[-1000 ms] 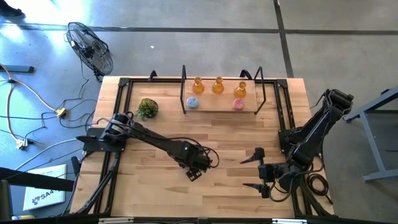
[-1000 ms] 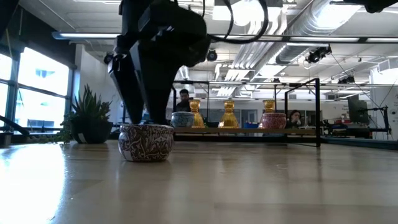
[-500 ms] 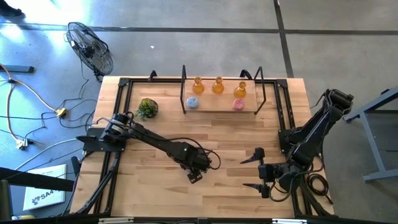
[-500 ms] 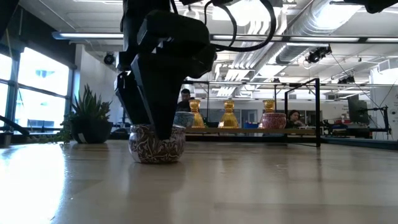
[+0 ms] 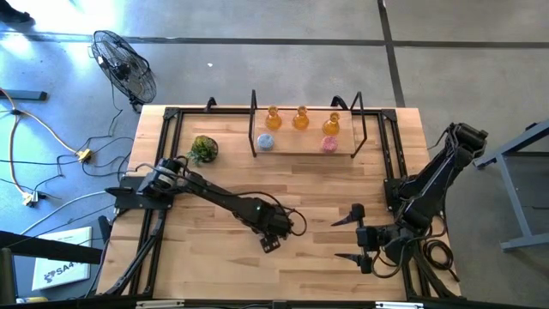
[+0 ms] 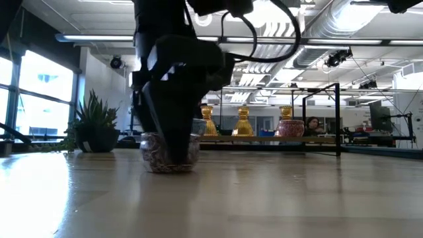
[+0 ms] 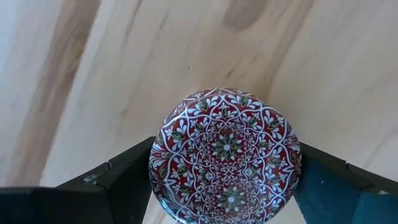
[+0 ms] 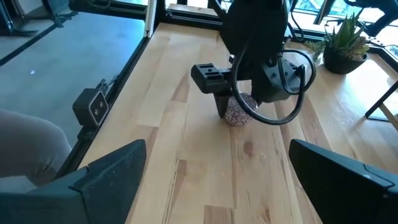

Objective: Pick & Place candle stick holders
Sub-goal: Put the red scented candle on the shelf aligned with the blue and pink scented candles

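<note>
A short round glass holder with a red-and-white pattern [image 7: 225,155] stands upright on the bare wood near the table's middle; it also shows in the low view [image 6: 170,155]. My left gripper [image 5: 276,230] stands over it, closing on it and hiding it in the high view. Three amber bottle-shaped holders [image 5: 300,118], a pale blue one [image 5: 265,142] and a pink one [image 5: 328,143] stand on the rack's shelf [image 5: 296,148] at the far edge. My right gripper [image 5: 353,237] is open and empty near the front right. My left gripper is closing on the round holder from two opposite sides [image 7: 155,171] with its two fingers [image 7: 124,183]. The fingers come from above, pointing down. The holder stays upright with its base [image 6: 169,169] on the table.
A small green plant [image 5: 203,148] stands at the far left of the table. The black-framed rack spans the far middle. Bare wood lies between my two grippers and in front of the rack. A fan [image 5: 124,64] stands on the floor beyond the table.
My left gripper has come down around the round holder and has gone a little toward the table's right edge. The holder has slid a short way along the table with it and stays upright.
</note>
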Action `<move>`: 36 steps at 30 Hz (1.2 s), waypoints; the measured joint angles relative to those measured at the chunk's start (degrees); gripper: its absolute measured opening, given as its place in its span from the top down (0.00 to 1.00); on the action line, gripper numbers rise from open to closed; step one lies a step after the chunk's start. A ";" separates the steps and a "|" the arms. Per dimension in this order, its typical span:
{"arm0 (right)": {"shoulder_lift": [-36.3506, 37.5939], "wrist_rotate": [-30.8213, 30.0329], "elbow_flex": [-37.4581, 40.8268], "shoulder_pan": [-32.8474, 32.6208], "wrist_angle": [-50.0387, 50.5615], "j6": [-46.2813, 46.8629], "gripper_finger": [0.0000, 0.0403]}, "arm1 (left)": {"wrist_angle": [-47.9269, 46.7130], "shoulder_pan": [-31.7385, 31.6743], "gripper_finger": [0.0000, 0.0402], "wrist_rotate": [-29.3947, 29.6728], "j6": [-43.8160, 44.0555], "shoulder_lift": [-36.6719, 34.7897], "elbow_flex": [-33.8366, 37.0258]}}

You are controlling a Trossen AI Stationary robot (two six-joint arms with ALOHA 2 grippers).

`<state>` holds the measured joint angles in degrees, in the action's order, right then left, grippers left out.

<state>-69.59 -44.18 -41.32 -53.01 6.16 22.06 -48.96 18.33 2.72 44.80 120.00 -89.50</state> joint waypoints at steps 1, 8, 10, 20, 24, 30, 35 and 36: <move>0.01 0.06 0.00 -0.01 -0.05 0.00 0.03 | 0.62 0.00 0.24 -0.23 -0.35 0.18 -0.12; 0.01 0.23 -0.02 -0.02 -0.05 0.01 0.03 | 1.24 -0.02 0.27 0.16 -1.51 1.36 -0.49; 0.01 0.18 -0.02 -0.02 -0.05 0.00 0.03 | 0.64 0.00 0.27 0.42 -1.51 1.49 -1.31; 0.01 -0.11 -0.02 -0.08 -0.07 -0.30 0.03 | -10.22 0.04 0.27 -1.52 -5.42 2.15 -12.94; 0.01 -2.99 -0.02 -1.95 -1.16 -2.55 0.03 | -16.62 -0.04 0.27 2.22 -8.66 2.08 -20.39; 0.01 -11.45 -0.02 -7.69 -5.97 -9.24 0.03 | -27.41 -1.54 0.27 8.20 -13.71 1.83 -33.65; 0.01 -18.90 -0.02 -12.74 -9.07 -13.48 0.03 | -31.71 -5.42 0.27 9.74 -18.88 1.80 -43.02; 0.01 -20.22 -0.02 -13.52 -9.10 -13.55 0.03 | -31.82 -6.39 0.27 9.78 -20.30 1.77 -44.49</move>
<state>-69.58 -64.39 -41.34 -66.54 -2.94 8.51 -80.79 11.93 12.50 24.50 121.78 -133.99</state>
